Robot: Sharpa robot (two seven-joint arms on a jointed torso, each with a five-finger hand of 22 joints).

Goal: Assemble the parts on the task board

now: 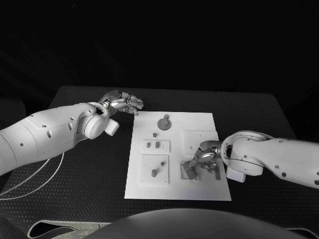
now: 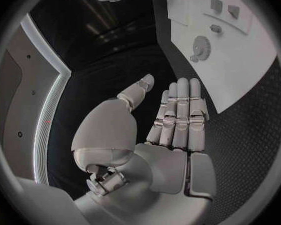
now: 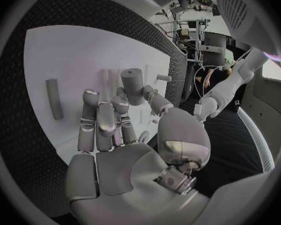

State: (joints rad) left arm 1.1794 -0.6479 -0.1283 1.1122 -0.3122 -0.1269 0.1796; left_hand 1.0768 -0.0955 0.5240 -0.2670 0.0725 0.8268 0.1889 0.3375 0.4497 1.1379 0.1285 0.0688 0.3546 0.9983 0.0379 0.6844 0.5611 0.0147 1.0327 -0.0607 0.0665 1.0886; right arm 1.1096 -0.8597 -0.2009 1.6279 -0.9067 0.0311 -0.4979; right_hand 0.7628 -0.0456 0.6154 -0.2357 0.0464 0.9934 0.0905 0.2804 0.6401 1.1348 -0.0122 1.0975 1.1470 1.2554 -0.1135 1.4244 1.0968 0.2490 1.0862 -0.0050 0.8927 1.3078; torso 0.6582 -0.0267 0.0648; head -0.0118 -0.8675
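Two-armed assembly station, seen from above and from each wrist. The task board (image 1: pixel 177 184), a white plate, lies flat at the middle of the black worktop (image 1: pixel 87 174). On it rest several small parts: a round gear-like part (image 1: pixel 164 122) near the far edge, short pegs on two raised insets toward the left side, and a cylindrical peg (image 3: pixel 132 86) at the right-hand near area.

The right hand (image 1: pixel 205 160) sits low over the board's right near quadrant. In its wrist view the fingers (image 3: pixel 100 120) are partly curled and the cylindrical peg stands between thumb and fingertips; it appears pinched, though whether the peg is lifted or seated in its socket cannot be told. A longer flat bar (image 3: pixel 53 98) lies apart on the plate.

The left hand (image 1: pixel 122 103) hovers beyond the board's far left corner, over the worktop. Its wrist view shows the fingers (image 2: pixel 181 115) straight, side by side, thumb apart, holding nothing.

Handling, by judgement: the parts look rigid, light and smooth moulded pieces, so likely to slip or tip under a loose pinch; the peg is best taken across its round side near the top, the gear by its rim. The board itself may slide if pushed sideways.

Room: open worktop lies all round the plate, widest on the left; the board's raised insets crowd the right hand's working area.
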